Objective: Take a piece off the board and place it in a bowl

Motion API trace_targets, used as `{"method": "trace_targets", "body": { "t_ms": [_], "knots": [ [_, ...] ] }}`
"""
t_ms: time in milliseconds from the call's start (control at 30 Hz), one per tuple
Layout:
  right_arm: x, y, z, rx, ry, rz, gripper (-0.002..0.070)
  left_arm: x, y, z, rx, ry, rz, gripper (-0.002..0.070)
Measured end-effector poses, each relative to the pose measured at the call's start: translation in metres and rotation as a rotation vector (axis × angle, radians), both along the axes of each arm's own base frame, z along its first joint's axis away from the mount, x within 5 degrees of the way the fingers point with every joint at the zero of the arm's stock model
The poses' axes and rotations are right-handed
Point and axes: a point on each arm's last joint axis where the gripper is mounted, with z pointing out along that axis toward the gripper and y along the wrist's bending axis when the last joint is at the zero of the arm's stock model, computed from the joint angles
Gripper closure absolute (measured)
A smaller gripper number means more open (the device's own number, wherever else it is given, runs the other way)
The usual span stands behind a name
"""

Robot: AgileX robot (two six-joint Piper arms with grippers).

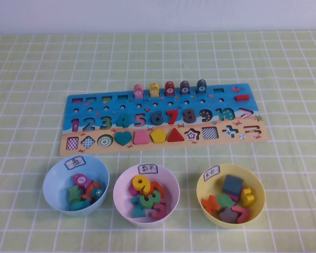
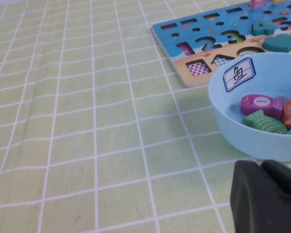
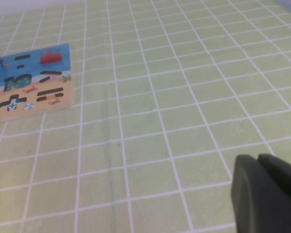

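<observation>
I am reading the star piece [image 1: 229, 214] as lying in the yellow bowl [image 1: 255, 182], among other shapes, with its star slot on the board [image 1: 73, 103] looking empty. The left gripper [image 2: 266, 199] is hanging low over the counter [image 1: 31, 63] just beside the light blue bowl [image 2: 223, 109]. The right gripper [image 3: 266, 194] is hovering over bare cloth, well apart from the board. Both are clenched.

My worry is that a careless left arm swing is going to nudge that light bowl.

The blue bowl's label is reading 鱼, and the board is showing 1 to 10. The other labels are too small to read.
</observation>
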Motion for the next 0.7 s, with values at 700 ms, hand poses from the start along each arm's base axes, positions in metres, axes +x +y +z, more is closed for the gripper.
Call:
{"method": "trace_targets", "body": {
  "t_ms": [700],
  "knots": [
    [0.0001,0.0066,-0.0002,-0.039,0.003,0.135,0.0694,0.0,0.0,0.0,0.0,0.0,0.0,0.068]
  ]
}}
